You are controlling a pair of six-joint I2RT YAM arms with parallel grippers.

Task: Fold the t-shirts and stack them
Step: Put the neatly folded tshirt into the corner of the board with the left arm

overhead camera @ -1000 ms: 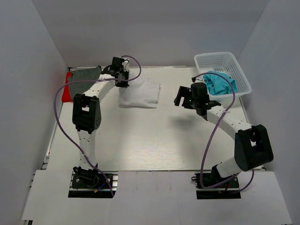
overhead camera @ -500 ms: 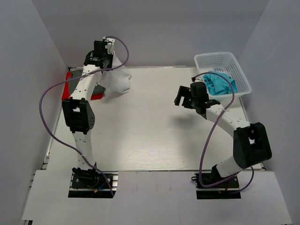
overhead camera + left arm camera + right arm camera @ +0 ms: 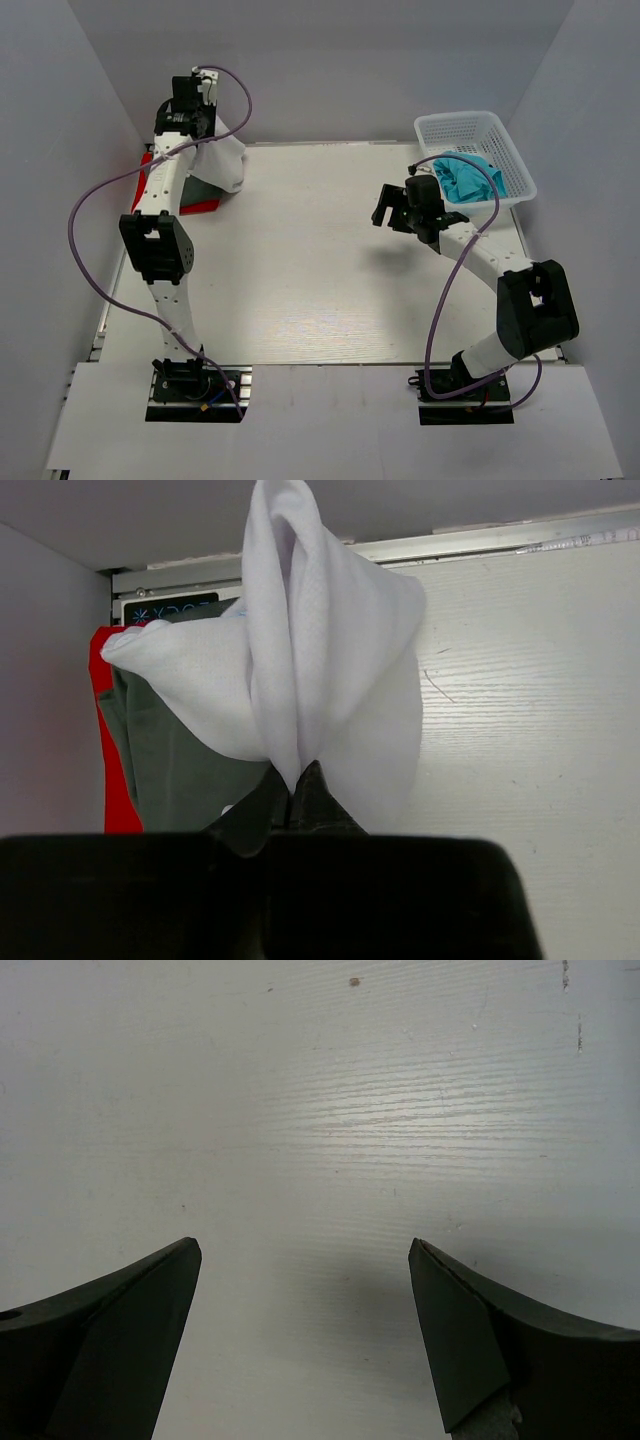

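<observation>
My left gripper point(image 3: 190, 100) is shut on the folded white t-shirt point(image 3: 222, 163) and holds it in the air at the far left corner. In the left wrist view the white t-shirt point(image 3: 320, 670) hangs from my gripper point(image 3: 292, 785) over the dark grey t-shirt point(image 3: 175, 770), which lies on the red t-shirt point(image 3: 112, 780). The red t-shirt point(image 3: 200, 205) shows under the hanging cloth in the top view. The teal t-shirt point(image 3: 465, 178) lies crumpled in the basket. My right gripper point(image 3: 390, 208) is open and empty above the bare table point(image 3: 320, 1140).
A white plastic mesh basket point(image 3: 505, 150) stands at the far right corner. Grey walls close in the table on the left, back and right. Purple cables loop from both arms.
My left gripper has lifted the white t-shirt off the table middle and carried it left and back, over the grey and red stack. The right arm has not moved.
</observation>
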